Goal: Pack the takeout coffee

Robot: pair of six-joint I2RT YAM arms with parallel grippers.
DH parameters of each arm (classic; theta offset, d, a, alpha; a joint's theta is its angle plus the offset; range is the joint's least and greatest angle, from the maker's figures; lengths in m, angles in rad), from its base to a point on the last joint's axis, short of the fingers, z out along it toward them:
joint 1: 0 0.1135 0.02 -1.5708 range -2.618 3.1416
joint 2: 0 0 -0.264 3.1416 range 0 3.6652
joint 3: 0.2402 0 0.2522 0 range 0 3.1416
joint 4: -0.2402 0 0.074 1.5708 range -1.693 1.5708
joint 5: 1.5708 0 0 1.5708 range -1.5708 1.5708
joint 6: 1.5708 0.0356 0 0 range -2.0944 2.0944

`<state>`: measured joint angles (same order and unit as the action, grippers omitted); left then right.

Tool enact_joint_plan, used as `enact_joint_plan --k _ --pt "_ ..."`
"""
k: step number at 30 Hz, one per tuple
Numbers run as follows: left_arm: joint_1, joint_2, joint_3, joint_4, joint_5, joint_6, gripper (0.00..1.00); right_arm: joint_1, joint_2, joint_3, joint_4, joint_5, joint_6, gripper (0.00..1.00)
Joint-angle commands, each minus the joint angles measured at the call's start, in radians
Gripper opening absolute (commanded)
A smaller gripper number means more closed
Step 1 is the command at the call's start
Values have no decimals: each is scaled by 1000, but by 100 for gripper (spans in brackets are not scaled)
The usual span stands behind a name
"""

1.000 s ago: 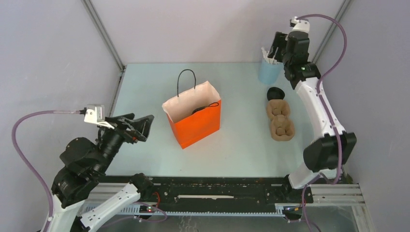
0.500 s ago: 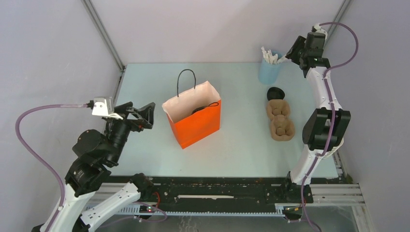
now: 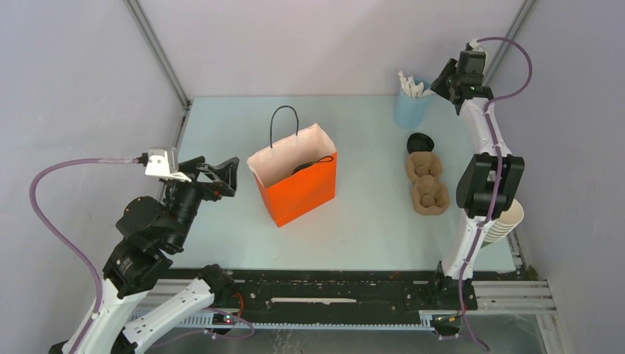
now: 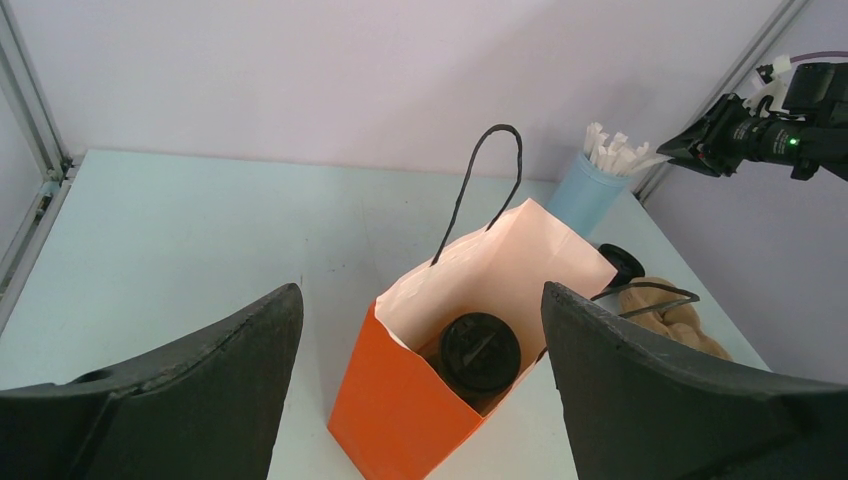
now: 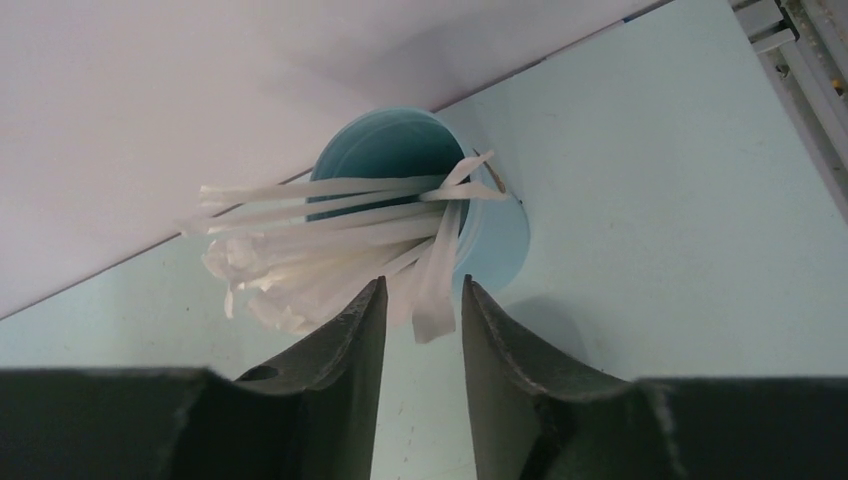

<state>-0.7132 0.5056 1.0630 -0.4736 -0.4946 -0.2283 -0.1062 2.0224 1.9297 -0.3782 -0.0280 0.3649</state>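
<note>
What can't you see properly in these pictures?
- Left wrist view: the orange bag hides the takeout coffee except its top.
- Right wrist view: whether the right gripper pinches a white stick is unclear; contact is hidden.
- Top view: the right arm covers part of a cup stack.

Nothing here can be read: no word, brand, number or sign. The orange paper bag shows plain sides, and so does the pale blue round cup at the far corner. The takeout coffee stands inside the bag with only its round black plastic lid showing. There are some raised marks on that lid, but they are too small to make out.
</note>
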Motion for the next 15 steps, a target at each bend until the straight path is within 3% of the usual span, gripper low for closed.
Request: enact_joint_plan --k 1,7,15 --pt "-2 -7 -10 16 -9 -12 93 0 27 70 21 6 17 39" --pt "-1 -15 -4 -1 -12 -20 93 0 61 103 8 18 14 35" --pt "-2 -16 19 -26 1 -35 93 16 3 167 -76 106 -38 2"
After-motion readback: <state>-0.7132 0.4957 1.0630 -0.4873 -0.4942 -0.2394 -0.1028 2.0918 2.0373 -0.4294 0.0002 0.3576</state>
